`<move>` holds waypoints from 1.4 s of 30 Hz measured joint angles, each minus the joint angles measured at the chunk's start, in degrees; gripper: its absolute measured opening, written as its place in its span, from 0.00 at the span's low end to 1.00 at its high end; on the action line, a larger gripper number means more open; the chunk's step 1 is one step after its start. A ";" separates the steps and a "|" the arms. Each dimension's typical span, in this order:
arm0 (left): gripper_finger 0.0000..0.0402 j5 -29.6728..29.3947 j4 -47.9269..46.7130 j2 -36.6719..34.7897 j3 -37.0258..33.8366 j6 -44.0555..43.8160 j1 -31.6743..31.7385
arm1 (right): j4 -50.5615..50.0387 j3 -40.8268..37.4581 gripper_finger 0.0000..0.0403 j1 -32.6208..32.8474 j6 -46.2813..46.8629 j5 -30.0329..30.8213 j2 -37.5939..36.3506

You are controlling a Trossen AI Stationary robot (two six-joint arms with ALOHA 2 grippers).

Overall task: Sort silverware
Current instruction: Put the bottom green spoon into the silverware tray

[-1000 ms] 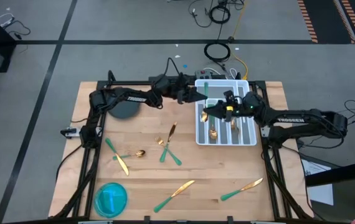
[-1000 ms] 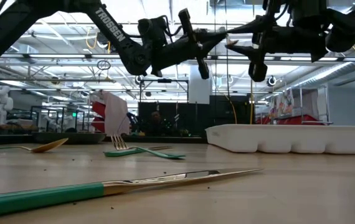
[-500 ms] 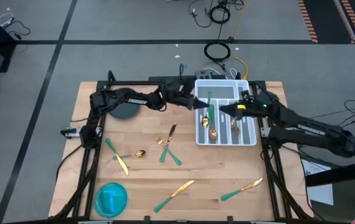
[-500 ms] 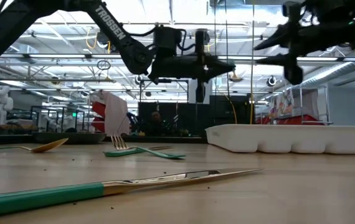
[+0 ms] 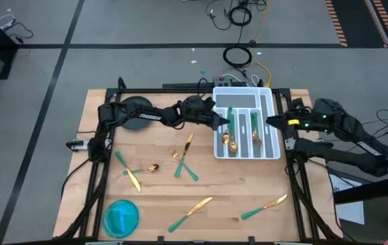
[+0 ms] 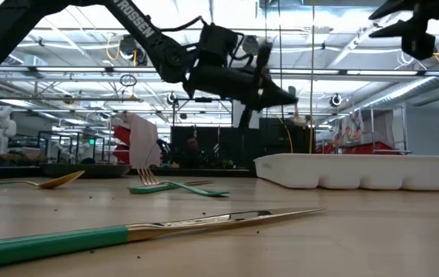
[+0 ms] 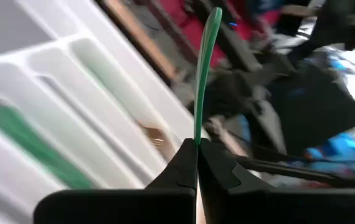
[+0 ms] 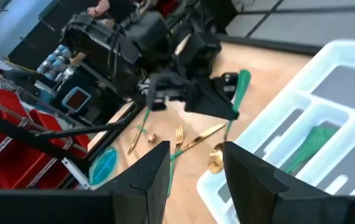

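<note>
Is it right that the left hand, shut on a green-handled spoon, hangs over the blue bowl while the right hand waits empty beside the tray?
Not quite: the left hand holds the green-handled spoon at the white tray's left edge, not over the blue bowl, as the high view shows. The right hand is indeed empty beside the tray.

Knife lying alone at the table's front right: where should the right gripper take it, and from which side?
Take the knife by the middle of its green handle, coming straight down from above, fingers across its width. It lies flat with nothing beside it, and the handle is straight where the gold blade tapers. The right gripper is open.
</note>
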 joint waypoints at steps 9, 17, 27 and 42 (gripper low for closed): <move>0.00 -5.16 -0.16 0.42 3.09 1.40 -0.52 | -3.24 1.23 0.35 0.00 -1.52 1.20 0.44; 0.00 -5.40 -5.73 5.27 7.85 -5.83 -1.02 | -3.32 1.23 0.35 0.00 -2.19 1.13 0.55; 0.00 -7.38 -17.97 7.15 14.33 -10.73 -1.83 | -3.48 1.21 0.35 0.00 -3.18 0.91 0.54; 0.00 -12.22 -17.45 11.35 14.39 -13.73 -2.80 | -3.74 1.17 0.35 0.00 -4.56 0.85 0.54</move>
